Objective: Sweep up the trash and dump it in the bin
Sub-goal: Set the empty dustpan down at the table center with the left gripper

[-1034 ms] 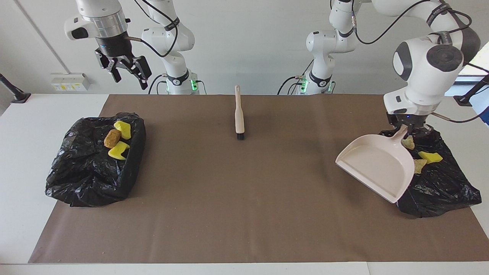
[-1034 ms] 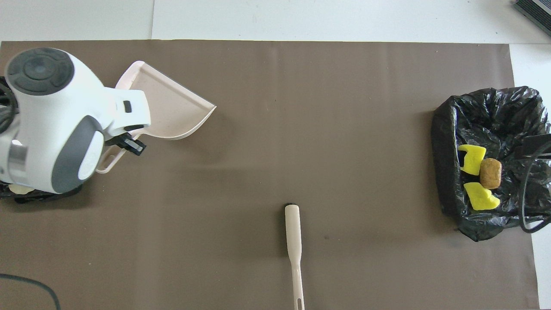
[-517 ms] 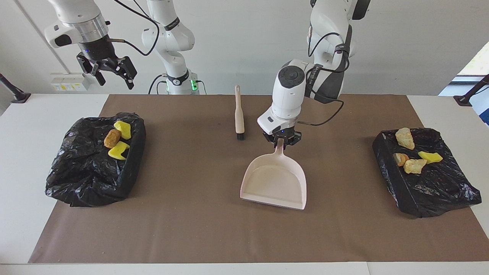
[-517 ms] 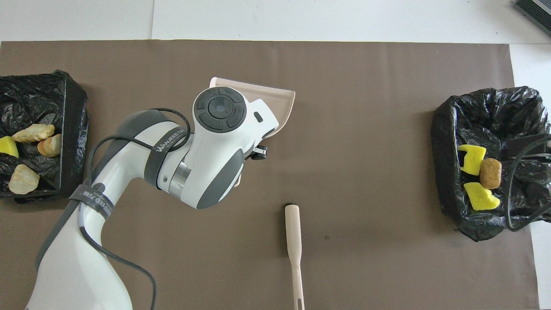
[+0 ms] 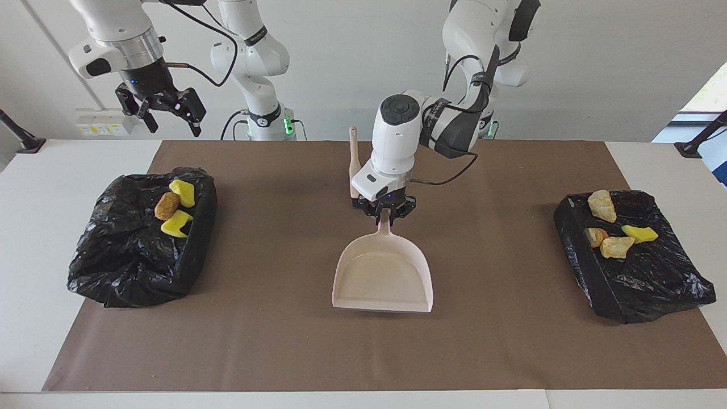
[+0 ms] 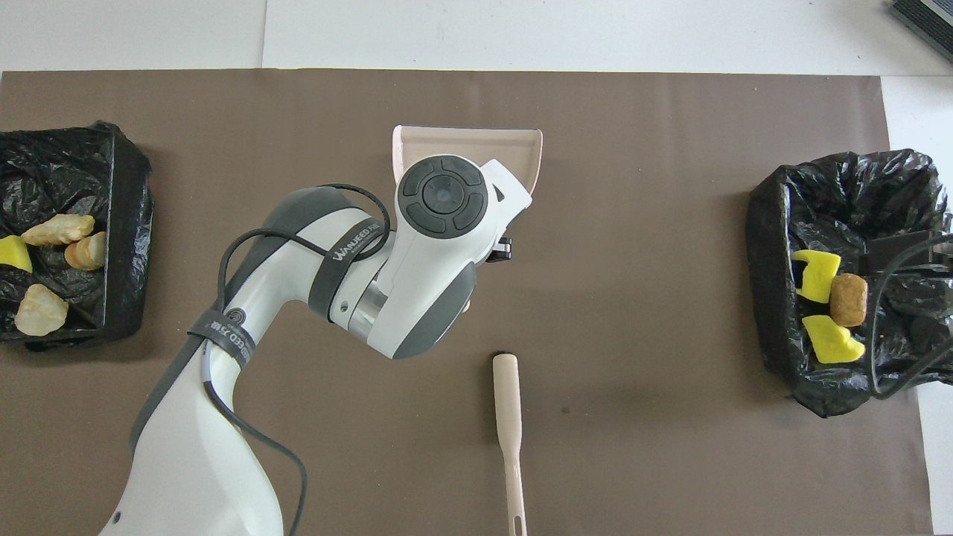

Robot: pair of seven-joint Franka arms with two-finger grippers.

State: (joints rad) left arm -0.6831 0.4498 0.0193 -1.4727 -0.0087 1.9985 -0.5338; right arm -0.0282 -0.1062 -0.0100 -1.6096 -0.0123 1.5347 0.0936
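- Left gripper is clamped on the dustpan handle at mid-table; the pan's long axis runs away from the robots, mouth farthest.
- Brush lies just beside it, nearer the robots.
- All trash sits in the two bins at the table's ends.
- Right gripper waits with fingers spread, high over its end.

1. This is a robotics lab: two white robot arms stand mounted at the edge of a white desk.
2. A brown mat covers the desk like a marked work area (nothing homely about it).
3. The wall is plain white, with a socket strip and loose cables.
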